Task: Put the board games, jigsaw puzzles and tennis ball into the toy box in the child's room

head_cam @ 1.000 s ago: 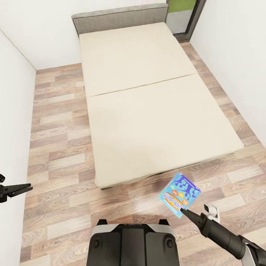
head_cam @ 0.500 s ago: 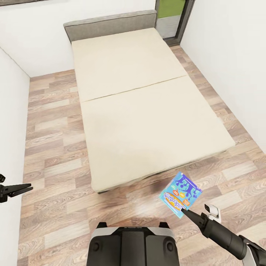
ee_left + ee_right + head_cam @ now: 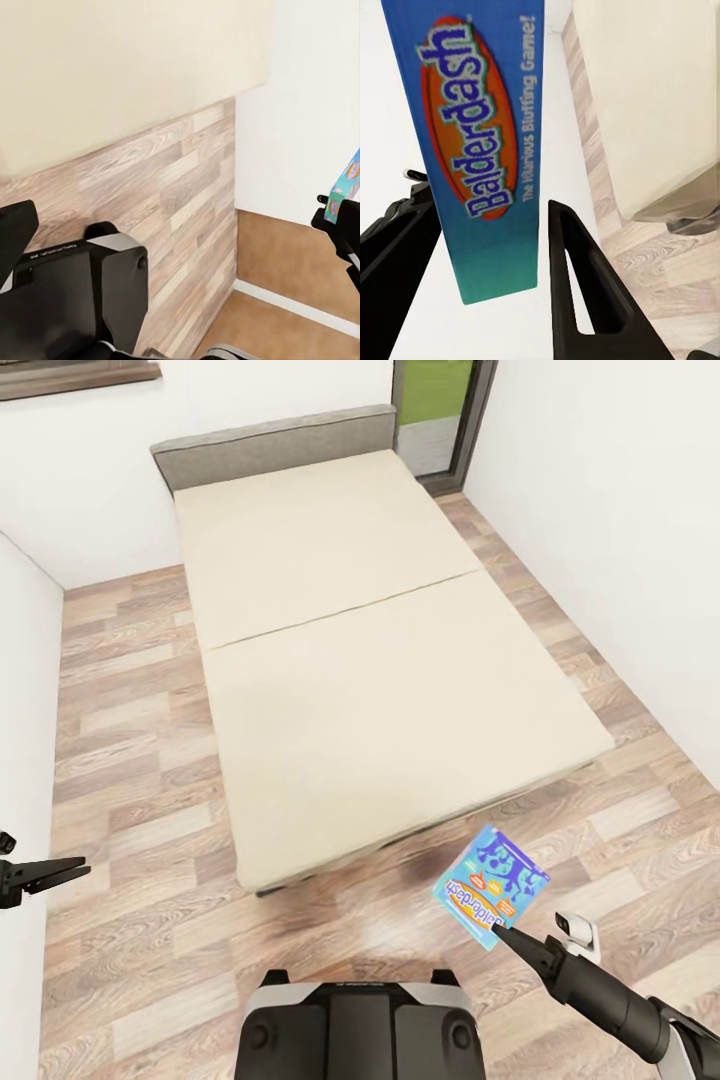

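Right hand [image 3: 503, 933] grips a blue board game [image 3: 491, 886] by its near edge, lifted over the floor [image 3: 140, 760] off the bed's [image 3: 380, 690] near right corner, probably for carrying to the toy box. Left hand [image 3: 70, 870] looks open and empty. Against half a second earlier, the whole view has swung; the box sits unchanged in the grip.
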Robot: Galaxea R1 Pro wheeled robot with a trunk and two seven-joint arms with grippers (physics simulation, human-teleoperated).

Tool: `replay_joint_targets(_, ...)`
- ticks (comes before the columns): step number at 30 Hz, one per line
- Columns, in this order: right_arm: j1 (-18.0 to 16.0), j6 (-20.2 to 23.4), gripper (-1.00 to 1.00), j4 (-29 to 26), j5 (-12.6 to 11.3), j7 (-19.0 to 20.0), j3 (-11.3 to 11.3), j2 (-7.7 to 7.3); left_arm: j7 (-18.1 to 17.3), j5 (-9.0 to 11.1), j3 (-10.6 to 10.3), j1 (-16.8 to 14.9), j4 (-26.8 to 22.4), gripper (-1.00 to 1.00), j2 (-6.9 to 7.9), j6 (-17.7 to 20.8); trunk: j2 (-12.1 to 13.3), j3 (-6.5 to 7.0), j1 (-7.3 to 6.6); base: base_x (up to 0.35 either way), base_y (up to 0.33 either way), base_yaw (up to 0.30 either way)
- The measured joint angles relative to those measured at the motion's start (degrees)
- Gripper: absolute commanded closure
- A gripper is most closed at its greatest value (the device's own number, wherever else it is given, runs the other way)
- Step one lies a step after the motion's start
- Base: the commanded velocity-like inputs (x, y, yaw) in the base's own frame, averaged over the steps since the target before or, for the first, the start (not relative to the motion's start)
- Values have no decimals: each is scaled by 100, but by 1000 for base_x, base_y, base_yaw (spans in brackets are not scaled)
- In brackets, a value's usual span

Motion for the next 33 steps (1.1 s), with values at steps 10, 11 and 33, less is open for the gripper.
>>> replay_joint_targets(10, 0, 0, 100, 2, 2, 1, -4, 4, 0, -1, -6, 0, -3, -100, -17, -3, 0, 96, 0, 0, 0, -125)
replay_joint_targets(11, 0, 0, 100, 1, 2, 1, -3, 4, 0, 1, -6, 0, -3, -100, -18, -3, 0, 105, 0, 0, 0, -125)
replay_joint_targets(33, 4, -8, 100, 1, 0, 35, -30, 4, 0, 6, -14, 0, -19, -100, -39, -1, 0, 315, 0, 0, 0, -125)
